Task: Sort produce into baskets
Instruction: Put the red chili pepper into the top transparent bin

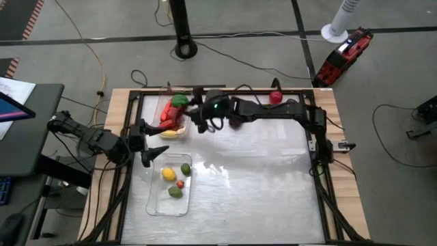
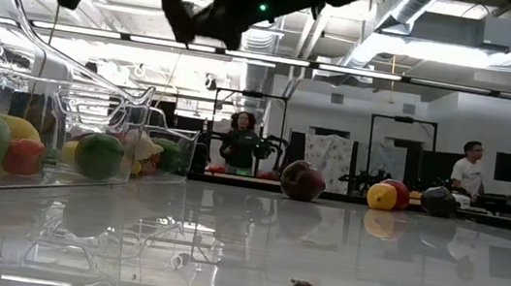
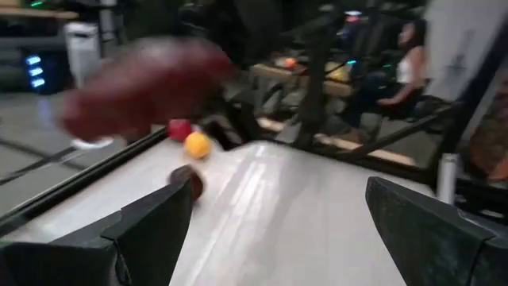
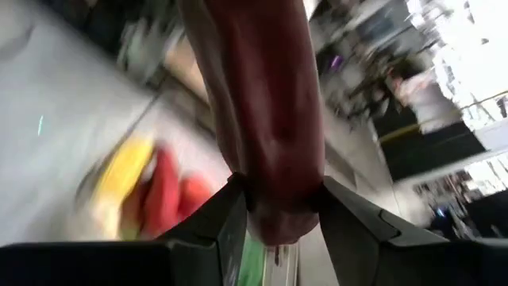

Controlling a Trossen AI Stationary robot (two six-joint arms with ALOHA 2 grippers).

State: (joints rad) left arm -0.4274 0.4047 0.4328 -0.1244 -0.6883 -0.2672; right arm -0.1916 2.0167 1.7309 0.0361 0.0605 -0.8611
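1. The right end effector [image 1: 193, 117] was extended across the far side of the white bench [image 1: 259, 178], beside the far clear plastic rectangular basket [image 1: 175, 117]. Its fingers [image 4: 226, 218] were closed on a long, glossy, dark reddish-brown produce piece [image 4: 266, 119], which stood out beyond the fingertips in the right wrist view.
2. That far basket held a green piece [image 1: 179, 100], red pieces [image 1: 168, 113] and a yellow piece [image 1: 174, 130]; the exact types could not be told.
3. The left end effector [image 1: 151, 143] hung at the bench's left side, between the two baskets, with its fingers [image 3: 151, 230] spread wide and nothing between them.
4. The near clear plastic rectangular basket [image 1: 156, 205] held a yellow fruit [image 1: 168, 174], a green round fruit [image 1: 186, 169], a small red fruit [image 1: 180, 184] and a second green fruit [image 1: 175, 192].
5. Loose on the bench at the far side were a round red fruit [image 1: 275, 97] near the far right corner and a dark purple piece [image 1: 235, 123], partly hidden by the right arm.
6. In the low view, a reddish round fruit [image 2: 303, 181], a yellow fruit with a red one behind it and a dark piece [image 2: 440, 201] lay in a row along the far bench edge.
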